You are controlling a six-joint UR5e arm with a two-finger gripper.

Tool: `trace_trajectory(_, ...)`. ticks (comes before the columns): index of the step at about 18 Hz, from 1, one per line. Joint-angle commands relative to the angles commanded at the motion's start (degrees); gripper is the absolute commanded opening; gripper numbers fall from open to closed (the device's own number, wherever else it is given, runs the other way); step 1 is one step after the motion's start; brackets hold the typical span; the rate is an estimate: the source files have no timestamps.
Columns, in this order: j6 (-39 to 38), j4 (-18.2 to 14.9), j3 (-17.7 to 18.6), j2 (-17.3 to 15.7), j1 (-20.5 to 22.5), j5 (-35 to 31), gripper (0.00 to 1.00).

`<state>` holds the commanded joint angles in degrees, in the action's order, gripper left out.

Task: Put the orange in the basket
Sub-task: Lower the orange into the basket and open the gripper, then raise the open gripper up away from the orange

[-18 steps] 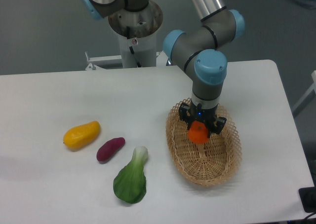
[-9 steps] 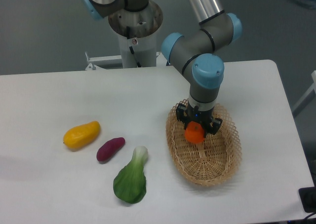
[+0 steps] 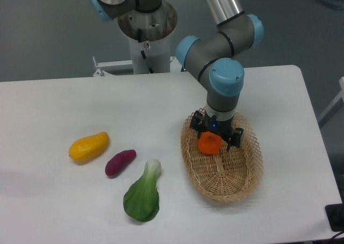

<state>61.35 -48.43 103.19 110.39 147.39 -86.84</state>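
The small round orange (image 3: 209, 144) lies inside the oval tan wicker basket (image 3: 236, 187), in its far half. My gripper (image 3: 216, 135) hangs straight down over the basket, just above the orange. Its fingers (image 3: 234, 136) stand spread to either side of the fruit, so the gripper looks open with the orange free between them. The gripper body hides the top back of the orange.
On the table to the left lie a yellow-orange mango-shaped fruit (image 3: 89, 146), a purple sweet potato (image 3: 120, 162) and a green bok choy (image 3: 143, 195). The robot's base (image 3: 146, 26) stands at the back edge. The table's right edge is near the basket.
The gripper has shifted slightly left over the basket and its fingers have spread apart. The orange now rests a little lower and to the left, let go in the basket.
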Motion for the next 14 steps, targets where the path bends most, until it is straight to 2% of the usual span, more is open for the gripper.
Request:
trace_trajectory(7,0.18,-0.09,-1.93,-0.53,0.0,0.09,1.0)
trace_trajectory(14,5.1,-0.17,-2.64,-1.58,0.26,0.17,1.0)
